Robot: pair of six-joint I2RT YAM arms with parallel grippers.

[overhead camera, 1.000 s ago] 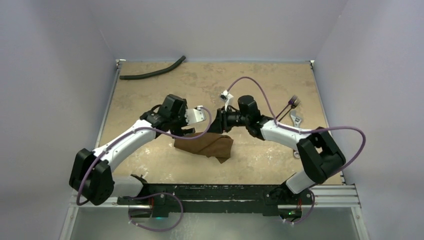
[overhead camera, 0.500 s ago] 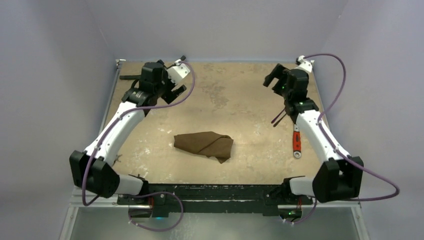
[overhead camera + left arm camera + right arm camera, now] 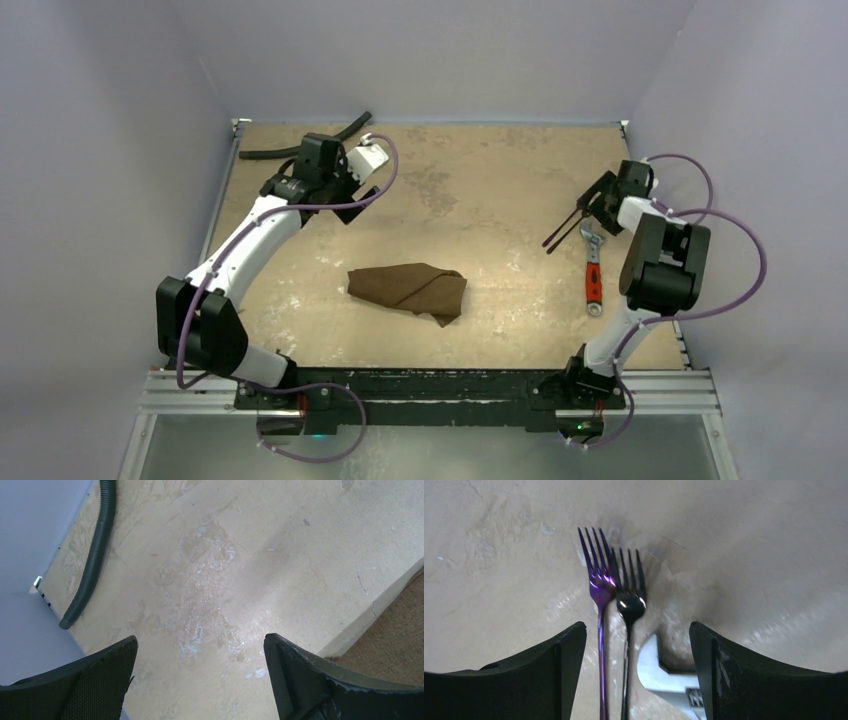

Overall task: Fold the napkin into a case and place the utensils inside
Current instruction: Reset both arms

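Note:
The brown napkin (image 3: 410, 290) lies folded in a pointed bundle mid-table, with neither gripper touching it. Two utensils, a purple fork (image 3: 599, 585) and a dark fork (image 3: 630, 602), lie side by side near the right edge (image 3: 562, 232), tines pointing away from the wrist camera. My right gripper (image 3: 638, 626) is open and low, with both fork handles between its jaws and a gap on each side; from above it sits at the tine ends. Far from the napkin, my left gripper (image 3: 200, 639) hangs open and empty over the back-left tabletop (image 3: 355, 200).
A red-handled adjustable wrench (image 3: 593, 275) lies just right of the forks, its silver head (image 3: 664, 675) inside the right jaws' span. A black curved hose (image 3: 300, 145) lies at the back left corner (image 3: 92, 565). Purple walls close in the table sides.
Both arms left the napkin and swung outward. The right arm then pulled back from the far right corner and dropped over the forks. The left gripper shifted slightly nearer.

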